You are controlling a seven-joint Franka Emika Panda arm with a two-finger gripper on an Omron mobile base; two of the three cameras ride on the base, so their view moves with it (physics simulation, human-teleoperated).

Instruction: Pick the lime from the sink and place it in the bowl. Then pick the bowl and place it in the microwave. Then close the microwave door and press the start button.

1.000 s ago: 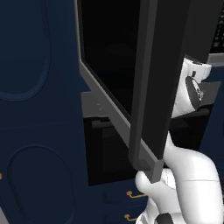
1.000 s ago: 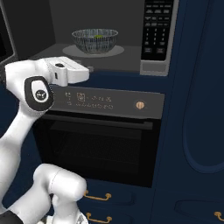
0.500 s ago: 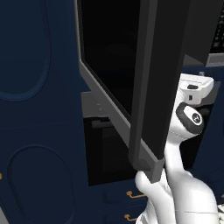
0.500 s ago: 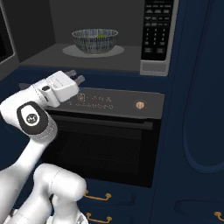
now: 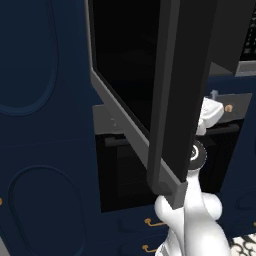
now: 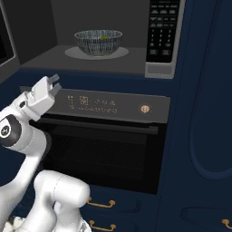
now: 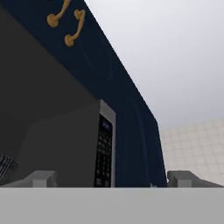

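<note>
Already the bowl [image 6: 98, 41] is sitting mid-floor in the microwave [image 6: 113, 36] with the lime [image 6: 105, 37] inside; the gripper [image 6: 54, 84] is hanging released and empty below its front edge, apparently freeing itself for the open door [image 5: 150, 95].

The microwave [image 6: 113, 43] stands open in the navy cabinets, and its dark grey floor is what carries things here. A pale round turntable plate [image 6: 74, 53] lies flat on that floor, towards the middle. The bowl [image 6: 98, 41] sits upright on the plate, roughly centred, with its streaked dark outside facing the room. Inside the bowl a small yellow-green patch, the lime [image 6: 104, 37], shows just above the rim. The floor around the plate is bare grey, running to the keypad panel [image 6: 161, 34] on the right.
</note>
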